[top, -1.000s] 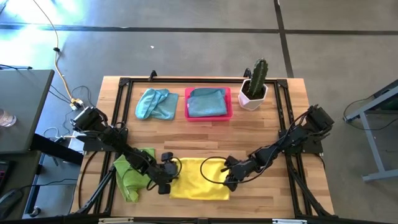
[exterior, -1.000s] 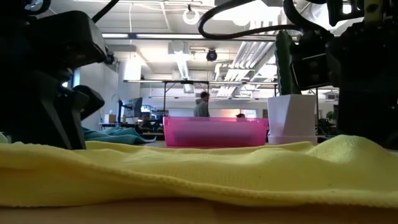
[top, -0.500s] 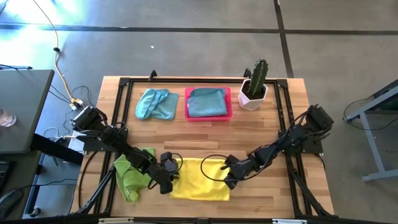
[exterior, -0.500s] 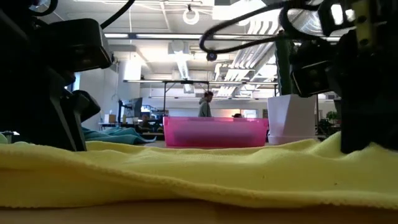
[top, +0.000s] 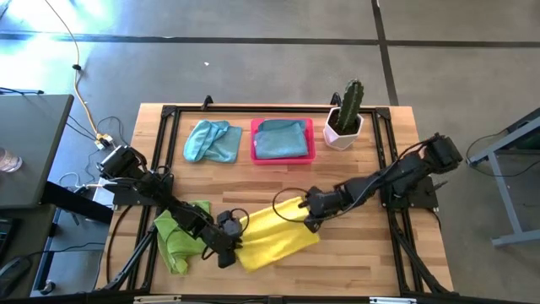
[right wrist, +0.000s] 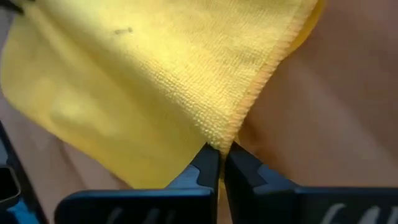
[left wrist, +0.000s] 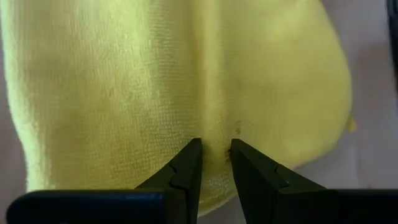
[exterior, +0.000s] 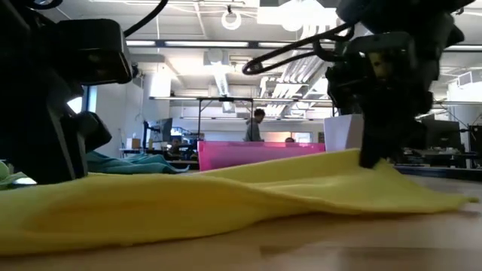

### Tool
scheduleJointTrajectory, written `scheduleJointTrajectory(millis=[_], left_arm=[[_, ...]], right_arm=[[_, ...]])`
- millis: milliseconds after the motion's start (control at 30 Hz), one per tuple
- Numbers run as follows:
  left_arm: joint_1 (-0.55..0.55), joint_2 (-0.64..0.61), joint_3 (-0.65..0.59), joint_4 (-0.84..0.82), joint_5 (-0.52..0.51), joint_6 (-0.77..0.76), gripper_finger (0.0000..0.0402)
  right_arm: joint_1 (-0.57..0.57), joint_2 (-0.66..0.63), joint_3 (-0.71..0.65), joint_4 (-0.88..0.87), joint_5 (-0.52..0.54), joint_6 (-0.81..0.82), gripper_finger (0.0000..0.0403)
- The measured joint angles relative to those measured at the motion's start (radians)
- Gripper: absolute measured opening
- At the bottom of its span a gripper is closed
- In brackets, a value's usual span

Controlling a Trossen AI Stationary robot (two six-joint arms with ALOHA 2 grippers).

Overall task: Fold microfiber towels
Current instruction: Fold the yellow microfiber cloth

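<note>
Yellow towel [top: 272, 234] is lying at the lower centre of the high view, skewed on the counter [top: 354, 181], both arms working it. Right gripper [top: 309, 221] is pinching the towel's hemmed edge, fingers clamped fully together on the cloth, and is holding that side raised off the wood; the low view shows the cloth sloping up to it. Left gripper [top: 229, 249] is sitting at the towel's lower-left end, fingers partly closed with a ridge of cloth nipped between the tips. Lime green towel [top: 180, 234] is bunched just beside it at lower left. One blue towel [top: 211, 141] is lying crumpled at upper left, another blue towel [top: 280, 138] resting in the pink tray [top: 309, 156]; potted cactus [top: 347, 115] standing to the tray's right. Risk, as I judge it: the right grip is on the very hem, so a quick pull could slip it free. If the left's shallow nip gives way, the whole towel drags instead of folding, possibly snagging the green one.
</note>
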Motion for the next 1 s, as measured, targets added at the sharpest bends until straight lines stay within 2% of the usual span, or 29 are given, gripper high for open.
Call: scheduleJointTrajectory(millis=[133,300,533,633,767,1000], left_arm=[[0.026,0.001,0.034,-0.003,-0.080,0.053,0.0078],[0.060,0.000,0.097,-0.009,-0.077,0.117,0.0078],[0.082,-0.003,0.203,-0.100,-0.044,0.207,0.0078],[0.083,-0.004,0.248,-0.198,-0.047,0.230,0.0078],[0.079,-0.004,0.294,-0.336,-0.076,0.232,0.0078],[0.058,-0.004,0.305,-0.485,-0.127,0.208,0.0078]], right_arm=[[-0.068,-0.022,0.000,-0.016,-0.021,-0.070,0.0001],[-0.130,-0.026,0.000,-0.052,-0.095,-0.071,0.0000],[-0.177,-0.026,0.011,-0.184,-0.129,-0.002,0.0000],[-0.164,-0.026,0.074,-0.249,-0.136,0.005,0.0000],[-0.137,-0.025,0.206,-0.421,-0.109,0.014,0.0000],[-0.089,0.041,0.444,-0.686,-0.044,0.090,0.0000]])
